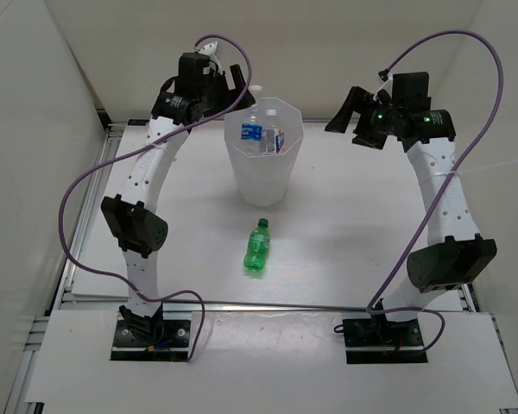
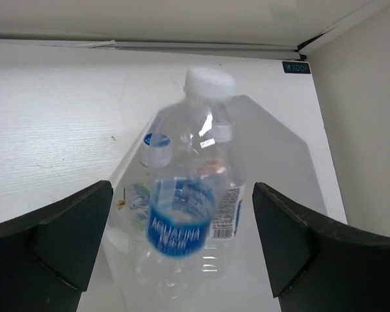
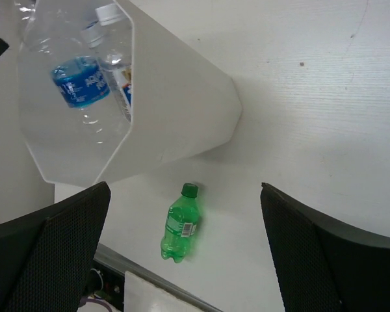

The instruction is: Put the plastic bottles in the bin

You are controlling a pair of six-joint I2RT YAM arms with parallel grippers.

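The white bin (image 1: 264, 181) stands at the table's middle back, with clear bottles with blue labels (image 1: 276, 138) inside. My left gripper (image 1: 236, 83) is open above the bin's far left rim. In the left wrist view a clear white-capped bottle with a blue label (image 2: 182, 214) is blurred between the wide-open fingers (image 2: 71, 234) over the bin (image 2: 273, 149), touching neither finger. Its cap shows from above (image 1: 255, 90). The green bottle (image 1: 257, 248) lies on the table in front of the bin. My right gripper (image 1: 342, 116) is open and empty, right of the bin.
The right wrist view shows the bin's outer wall (image 3: 182, 97), the blue-labelled bottle (image 3: 78, 78) at its mouth and the green bottle (image 3: 180, 224) near the table's front rail (image 3: 149, 286). White walls enclose the table at left, back and right.
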